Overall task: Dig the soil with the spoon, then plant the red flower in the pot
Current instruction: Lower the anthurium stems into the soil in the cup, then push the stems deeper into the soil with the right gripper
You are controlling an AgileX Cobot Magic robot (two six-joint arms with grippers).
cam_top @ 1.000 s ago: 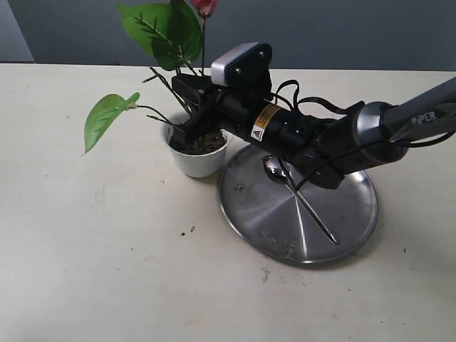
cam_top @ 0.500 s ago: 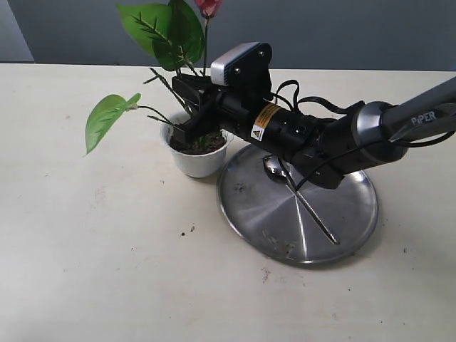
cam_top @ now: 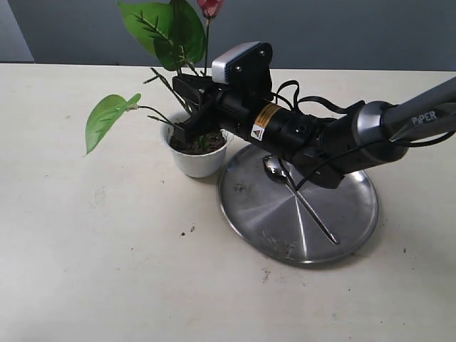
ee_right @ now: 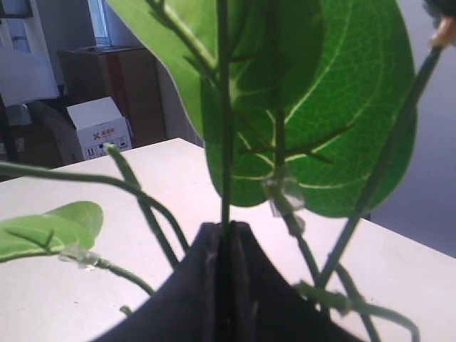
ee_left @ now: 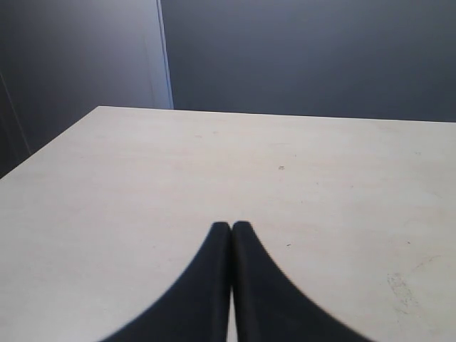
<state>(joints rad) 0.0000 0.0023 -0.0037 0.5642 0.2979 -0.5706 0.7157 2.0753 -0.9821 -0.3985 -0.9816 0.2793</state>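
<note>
Exterior view: the right claw is reached across the pot and is closed on the stems of the red flower, which is stood in the soil.
Pot: set on the tabletop, just beside the plate.
Spoon: laid on the plate, bowl toward the pot.
Left wrist view: the left claw is seen shut, nothing held, above bare tabletop.
Right wrist view: the right claw is clamped on a thin green stem of the flower; broad leaves are seen behind.
</note>
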